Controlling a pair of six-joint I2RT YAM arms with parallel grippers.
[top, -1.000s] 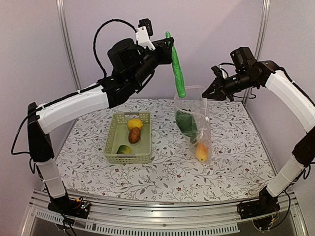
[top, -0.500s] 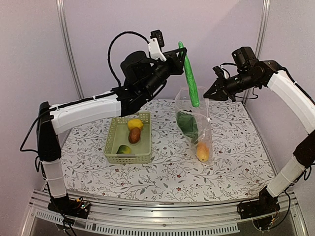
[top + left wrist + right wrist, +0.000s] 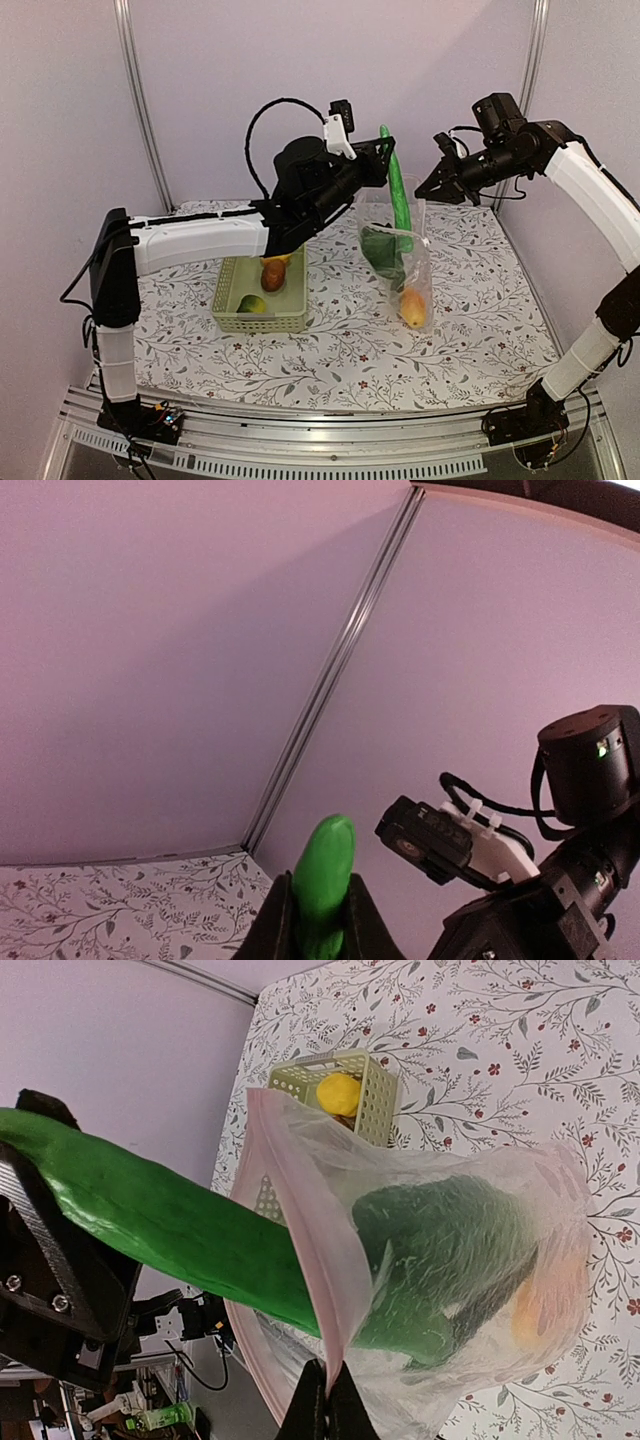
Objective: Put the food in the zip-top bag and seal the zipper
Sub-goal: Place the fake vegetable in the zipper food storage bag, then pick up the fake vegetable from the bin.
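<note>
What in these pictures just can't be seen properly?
Top view: the left arm covers the basket's far end.
Left wrist view: the bottom edge cuts off most of the cucumber.
Right wrist view: the bag's crinkled plastic blurs the orange piece inside.

Bright, even, diffuse light; lilac cast on walls; only faint soft shadows under basket (image 3: 258, 322) in top view, sharp overall; left wrist: cucumber (image 3: 322, 880) between left fingers (image 3: 273, 932) slightly soft, sheen along its tip; right wrist: zip-top bag (image 3: 330, 1270) above right fingers (image 3: 312, 1407) crisp, pale glare on crinkles; clutter left of fingers blurred; wide-angle stretch at edges
</note>
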